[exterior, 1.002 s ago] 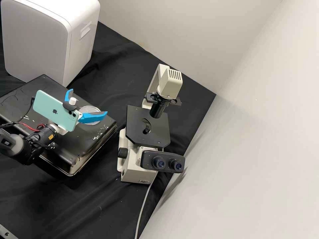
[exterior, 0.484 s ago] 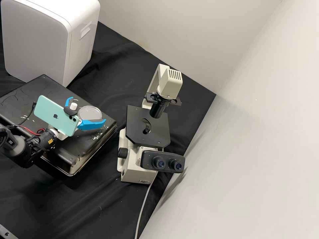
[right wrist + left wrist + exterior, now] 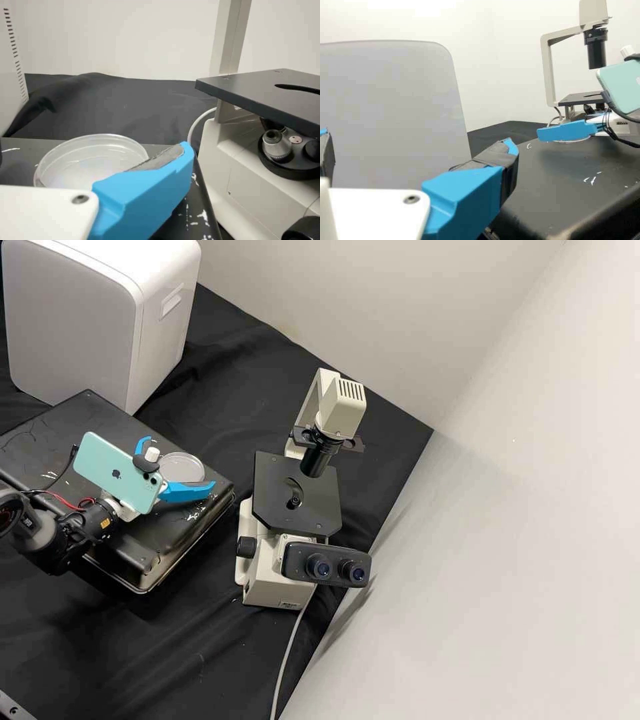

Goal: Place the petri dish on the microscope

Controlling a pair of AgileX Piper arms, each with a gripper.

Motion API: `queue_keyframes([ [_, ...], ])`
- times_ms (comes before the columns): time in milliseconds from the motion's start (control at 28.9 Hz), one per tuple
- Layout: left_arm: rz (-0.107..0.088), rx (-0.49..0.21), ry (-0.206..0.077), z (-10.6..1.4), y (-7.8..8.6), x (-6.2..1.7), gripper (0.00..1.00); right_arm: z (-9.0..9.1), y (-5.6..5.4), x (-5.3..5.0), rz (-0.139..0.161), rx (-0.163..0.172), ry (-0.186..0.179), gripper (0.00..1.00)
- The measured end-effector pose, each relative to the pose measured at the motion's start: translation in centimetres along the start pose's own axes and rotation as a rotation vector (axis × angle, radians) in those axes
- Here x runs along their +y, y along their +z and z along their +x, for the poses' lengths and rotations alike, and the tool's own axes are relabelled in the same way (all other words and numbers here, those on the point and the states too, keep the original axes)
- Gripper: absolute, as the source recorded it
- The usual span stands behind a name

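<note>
I log left gripper (image 3: pixel 415 142): matte blue fingers (image 3: pixel 470 192) spread wide, holding nothing. Next, right gripper (image 3: pixel 177 463): jaws apart, straddling the round clear plastic petri dish (image 3: pixel 85 160), which lies on a glossy, white-flecked black case (image 3: pixel 160 533). Beyond, cream microscope (image 3: pixel 267 573), flat black stage (image 3: pixel 317 503): right wrist view gives me metal objectives (image 3: pixel 274 140) beneath it, high view its slotted top.

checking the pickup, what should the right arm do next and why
Probably close the right gripper on the petri dish: its open fingers straddle the dish, which lies on the black case, one finger level with its rim.
</note>
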Motion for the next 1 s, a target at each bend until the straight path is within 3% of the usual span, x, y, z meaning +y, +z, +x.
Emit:
queue_keyframes([
  [276,0.0,0.0,-0.002,0.0,0.0,-0.02,1.0,1.1,0.7,-0.7,0.0,-0.023,-0.017,1.0],
  [1002,0.002,-0.002,-0.001,0.0,0.0,0.01,1.0,2.1,0.9,-1.0,0.001,-0.029,-0.022,1.0],
])
